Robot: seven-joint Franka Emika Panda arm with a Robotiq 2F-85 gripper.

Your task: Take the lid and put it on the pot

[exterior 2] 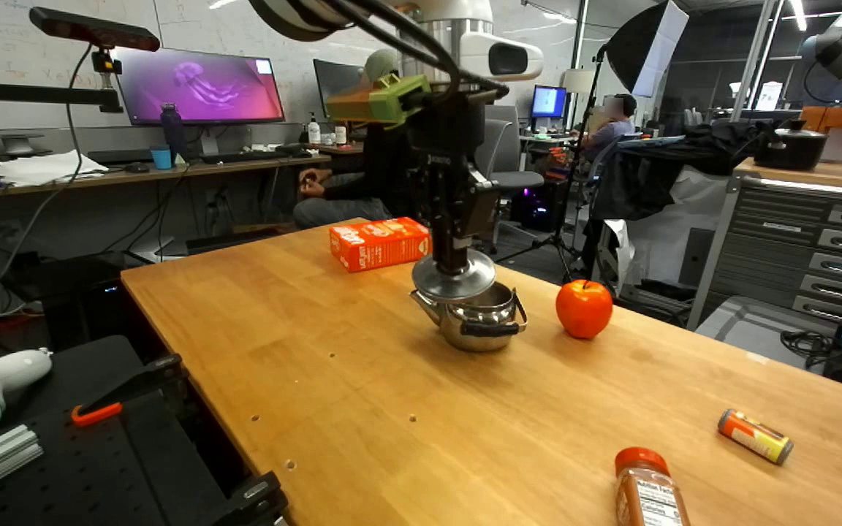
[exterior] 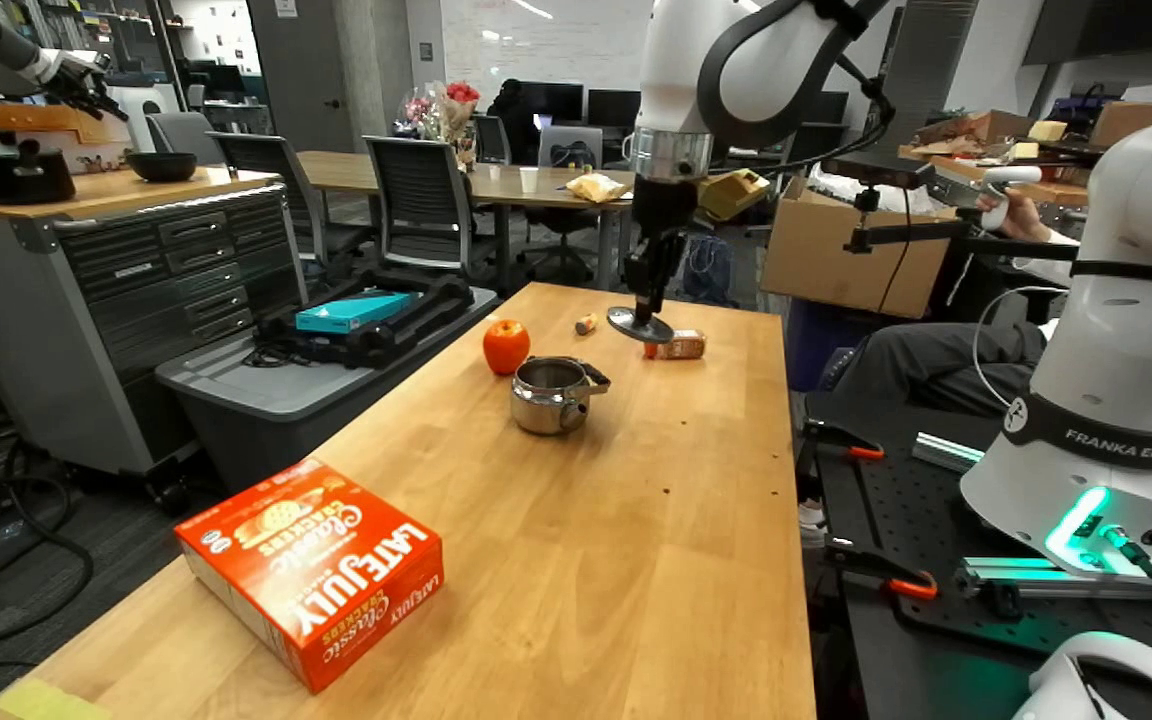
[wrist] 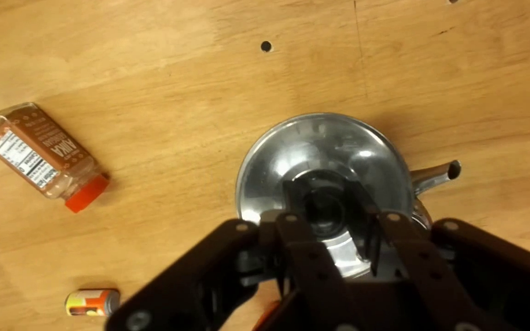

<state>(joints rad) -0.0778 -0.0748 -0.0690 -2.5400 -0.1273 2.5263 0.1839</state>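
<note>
The silvery lid is a flat round disc with a dark centre. It shows in both exterior views [exterior: 623, 321] [exterior 2: 454, 288] and in the wrist view [wrist: 283, 161]. My gripper [exterior: 648, 308] is shut on the dark knob at its centre and holds it roughly level above the table. The fingers also show in an exterior view [exterior 2: 452, 264] and in the wrist view [wrist: 328, 204]. The shiny steel pot [exterior: 543, 402] stands upright on the table, its top open. The lid hides part of it in an exterior view [exterior 2: 481, 332]; in the wrist view mainly its spout [wrist: 433, 177] shows.
A red apple-like object [exterior: 507, 348] [exterior 2: 584, 310] stands beside the pot. A red-capped spice bottle [exterior 2: 651, 500] [wrist: 44, 149] and a small tube [exterior 2: 755, 436] [wrist: 91, 302] lie on the table. An orange cracker carton [exterior: 316, 565] [exterior 2: 381, 245] lies near the table's edge.
</note>
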